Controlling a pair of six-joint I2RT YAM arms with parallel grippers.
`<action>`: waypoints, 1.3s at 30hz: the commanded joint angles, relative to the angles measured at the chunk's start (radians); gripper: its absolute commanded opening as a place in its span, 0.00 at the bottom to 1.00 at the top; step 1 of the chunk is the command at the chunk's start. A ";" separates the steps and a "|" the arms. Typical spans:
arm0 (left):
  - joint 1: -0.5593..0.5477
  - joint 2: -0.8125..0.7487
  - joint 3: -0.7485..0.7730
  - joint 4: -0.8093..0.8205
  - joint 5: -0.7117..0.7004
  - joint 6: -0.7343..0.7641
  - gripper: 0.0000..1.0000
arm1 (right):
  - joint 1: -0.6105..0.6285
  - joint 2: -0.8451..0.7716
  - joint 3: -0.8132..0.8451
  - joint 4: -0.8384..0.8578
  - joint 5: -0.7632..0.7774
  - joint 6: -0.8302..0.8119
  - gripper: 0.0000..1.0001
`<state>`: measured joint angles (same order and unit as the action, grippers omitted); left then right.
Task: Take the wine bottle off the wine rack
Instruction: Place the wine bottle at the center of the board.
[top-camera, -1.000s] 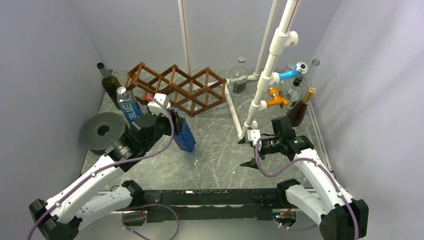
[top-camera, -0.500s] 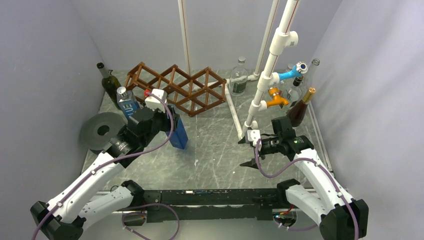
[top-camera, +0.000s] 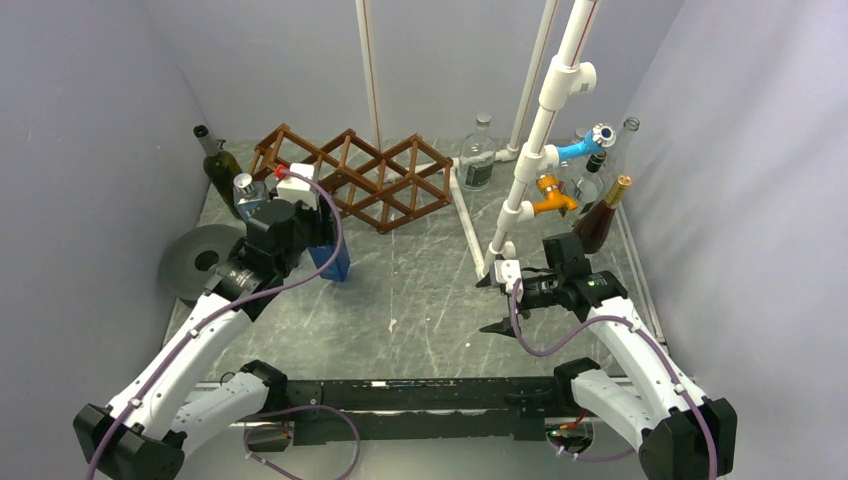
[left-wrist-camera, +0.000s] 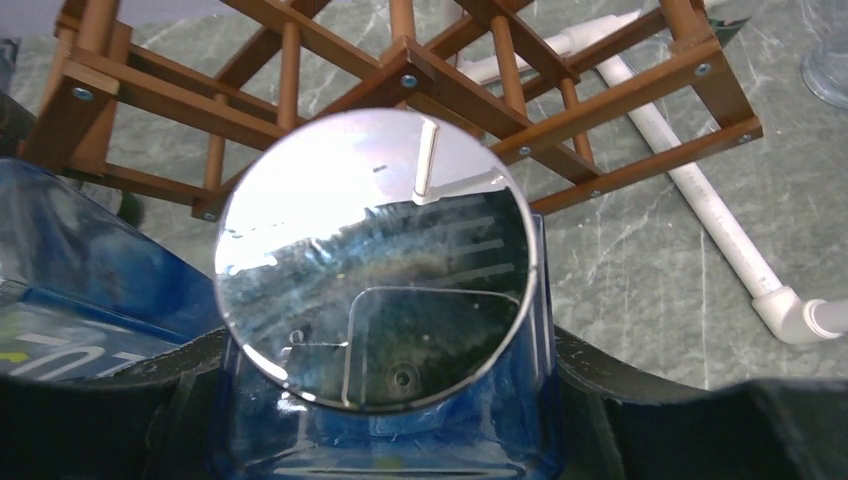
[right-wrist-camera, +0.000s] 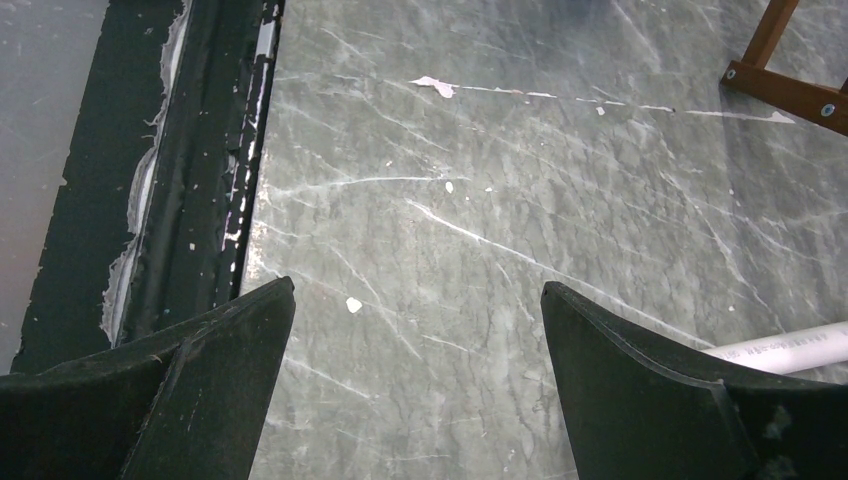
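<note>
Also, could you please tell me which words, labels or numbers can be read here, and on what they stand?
Nothing reads whole.
Standing blue bottle by the wine rack's left end: pale letters, cut off at the left wrist view's edge; unreadable.
Held blue bottle: no text shows.
Clear bottle at the back: dark label, too small to read.

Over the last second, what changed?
The left gripper, shut on the blue bottle, carried it left and back, toward the left end of the rack. The right gripper stayed open and in place; the rack did not move.
</note>
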<state>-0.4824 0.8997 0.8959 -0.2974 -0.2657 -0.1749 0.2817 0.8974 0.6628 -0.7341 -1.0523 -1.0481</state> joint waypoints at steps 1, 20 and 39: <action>0.035 -0.018 0.033 0.277 0.021 0.058 0.00 | -0.004 0.004 0.008 0.007 -0.015 -0.031 0.96; 0.168 0.071 0.022 0.331 0.120 0.122 0.00 | -0.004 0.008 0.006 0.007 -0.011 -0.035 0.96; 0.218 0.110 -0.007 0.366 0.123 0.088 0.00 | -0.004 0.007 0.006 0.007 -0.009 -0.036 0.96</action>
<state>-0.2722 1.0336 0.8577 -0.1440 -0.1432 -0.0738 0.2817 0.9039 0.6624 -0.7341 -1.0481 -1.0561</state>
